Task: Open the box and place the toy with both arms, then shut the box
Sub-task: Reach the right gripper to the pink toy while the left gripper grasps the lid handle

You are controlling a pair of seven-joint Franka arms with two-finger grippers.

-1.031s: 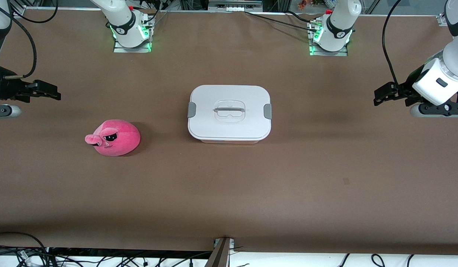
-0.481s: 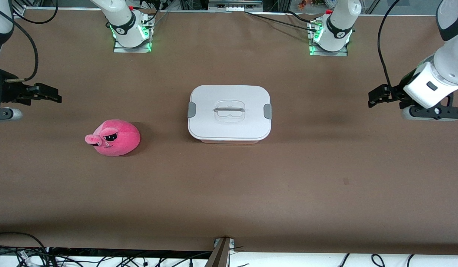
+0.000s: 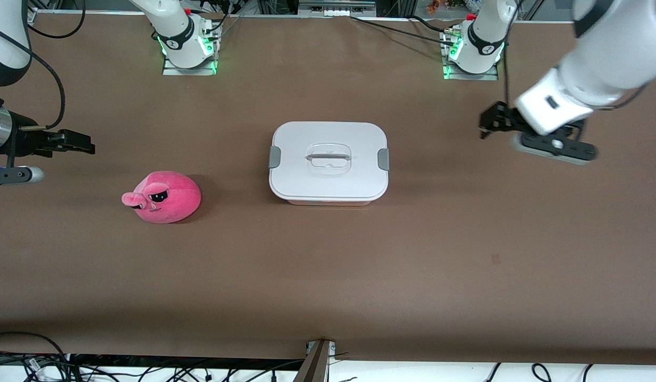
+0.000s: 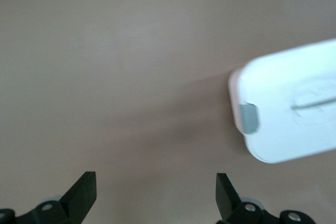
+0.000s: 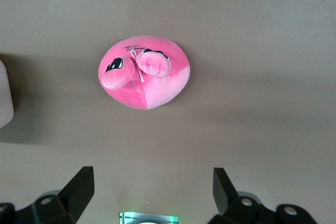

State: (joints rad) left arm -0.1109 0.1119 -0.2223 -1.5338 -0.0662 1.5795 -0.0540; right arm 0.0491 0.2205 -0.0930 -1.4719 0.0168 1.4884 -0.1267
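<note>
While both grippers hover spread open, the left gripper [image 3: 490, 123] is near the box [image 3: 328, 163], the right gripper [image 3: 79, 143] near the toy [image 3: 163, 197].

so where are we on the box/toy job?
Nothing done yet. The box sits shut, lid on and side clips down. The toy lies on the table toward the right arm's end. Both grippers are up with jaws open: left gripper beside the box, right gripper near the toy. Left: open, place, close.
</note>
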